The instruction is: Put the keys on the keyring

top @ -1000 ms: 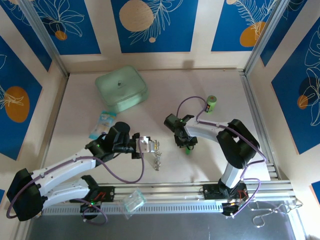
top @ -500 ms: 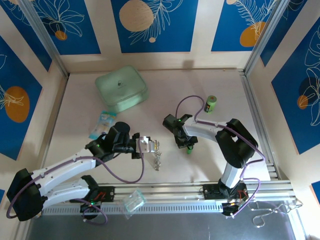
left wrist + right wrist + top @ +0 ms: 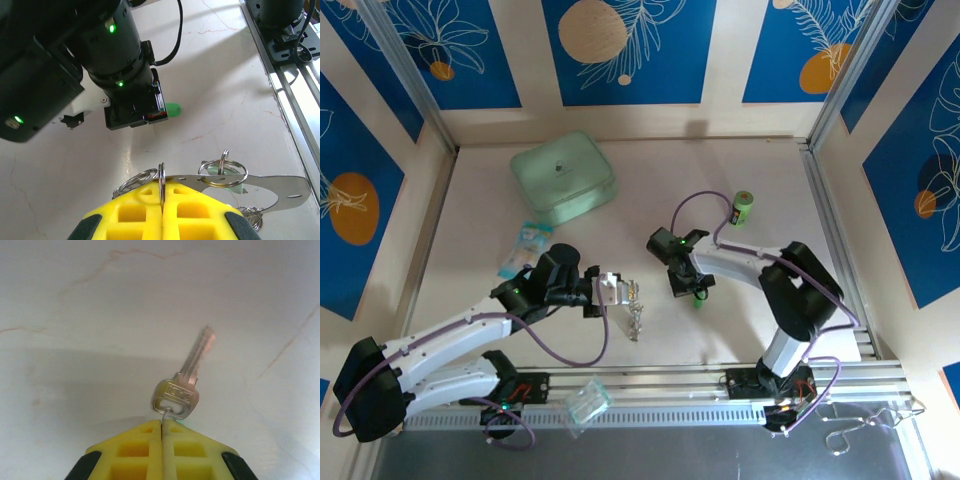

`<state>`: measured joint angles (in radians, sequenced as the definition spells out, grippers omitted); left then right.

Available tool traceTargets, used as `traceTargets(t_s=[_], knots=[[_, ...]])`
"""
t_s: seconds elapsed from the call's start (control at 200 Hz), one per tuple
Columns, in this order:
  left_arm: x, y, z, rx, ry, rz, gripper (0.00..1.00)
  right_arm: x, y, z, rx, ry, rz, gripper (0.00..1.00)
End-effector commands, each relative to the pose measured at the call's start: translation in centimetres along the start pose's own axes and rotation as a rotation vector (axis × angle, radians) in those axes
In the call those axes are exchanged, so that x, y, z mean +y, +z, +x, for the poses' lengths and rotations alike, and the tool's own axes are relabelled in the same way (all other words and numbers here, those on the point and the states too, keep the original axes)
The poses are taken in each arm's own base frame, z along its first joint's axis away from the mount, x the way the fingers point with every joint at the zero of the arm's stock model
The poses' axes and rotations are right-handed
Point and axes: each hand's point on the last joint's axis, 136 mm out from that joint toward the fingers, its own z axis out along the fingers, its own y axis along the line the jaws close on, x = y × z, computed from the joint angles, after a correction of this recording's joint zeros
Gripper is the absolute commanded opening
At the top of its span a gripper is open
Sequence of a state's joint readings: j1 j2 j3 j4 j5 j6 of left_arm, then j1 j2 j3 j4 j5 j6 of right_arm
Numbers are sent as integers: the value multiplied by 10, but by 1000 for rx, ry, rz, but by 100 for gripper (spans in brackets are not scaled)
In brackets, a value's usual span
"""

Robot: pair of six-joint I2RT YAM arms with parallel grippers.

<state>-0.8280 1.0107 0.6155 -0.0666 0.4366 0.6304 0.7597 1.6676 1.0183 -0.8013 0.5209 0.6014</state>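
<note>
1. Change of state. A second ago my right gripper point(image 3: 162, 427) stood part-open over the table point(image 3: 770, 180). Its yellow fingers have now met. The thin wire loop through the head of the silver key point(image 3: 182, 390) is pinched between the tips, and the blade points away from me over the marble surface. I cannot tell whether the key has left the table yet.

2. Meaning for the task. I judge the pick-up of the first key to be made. Threading has not begun. The green thing just beside my right gripper point(image 3: 688, 285), toward the near edge, is a tag on the silver key's wire loop.

3. Left side. My left gripper point(image 3: 161, 192) is unchanged: clamped tight on the keyring point(image 3: 222, 172), one ring held edge-on between the fingers, with further rings and a flat metal tag fanned out to the side. From above, the loose part hangs from the left gripper point(image 3: 618, 290) toward the near edge.

4. Pose. My right arm is folded back at the elbow, forearm reaching toward the table's middle, wrist pitched down. My left arm stretches diagonally from the near-left corner, wrist level, and the two grippers face each other, near but apart
</note>
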Motion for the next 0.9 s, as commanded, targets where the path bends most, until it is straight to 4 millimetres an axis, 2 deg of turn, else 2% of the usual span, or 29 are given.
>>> traceTargets(t_s=[0.0,0.155,0.39,0.895], knots=[[-3,0,-4,-21,24,10,0,26,-20,-9,-63,-2,-195,0],[-4,0,-4,-22,24,11,0,39,-28,-10,-62,43,-361,0],[-3,0,-4,-23,23,13,0,42,-18,-5,-14,98,-461,0],[-4,1,-4,-23,19,18,0,34,2,6,54,103,-410,1]])
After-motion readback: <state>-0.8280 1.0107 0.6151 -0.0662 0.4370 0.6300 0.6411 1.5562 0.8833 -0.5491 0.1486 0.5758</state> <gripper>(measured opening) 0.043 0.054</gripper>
